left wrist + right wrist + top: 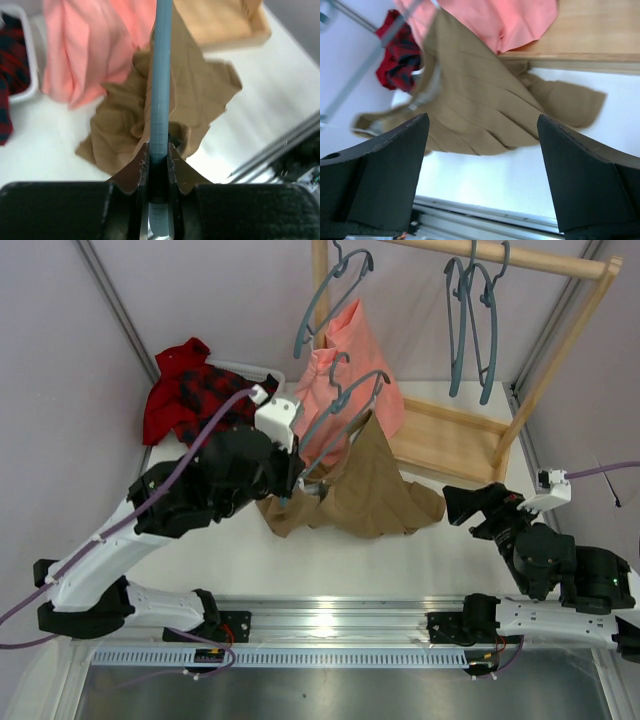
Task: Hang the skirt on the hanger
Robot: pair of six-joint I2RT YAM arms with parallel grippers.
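Left gripper (160, 150) is clamped tight on the hanger (161, 75). The skirt (375, 490) hangs over it just in front of the wooden rack (450, 440), its lower folds bunched on the table (350, 570). Right gripper (482, 120) sits wide open, holding nothing, near the rack's front right corner.

Hanger count is four by my reckoning: the held one plus three hangers (475, 330) on the rack's rail, one left holding the pink garment and two spare ones right. Garments come to three: one skirt, one pink garment (350, 350) against the rack's left post and one plaid garment (185, 390) left of the rack.
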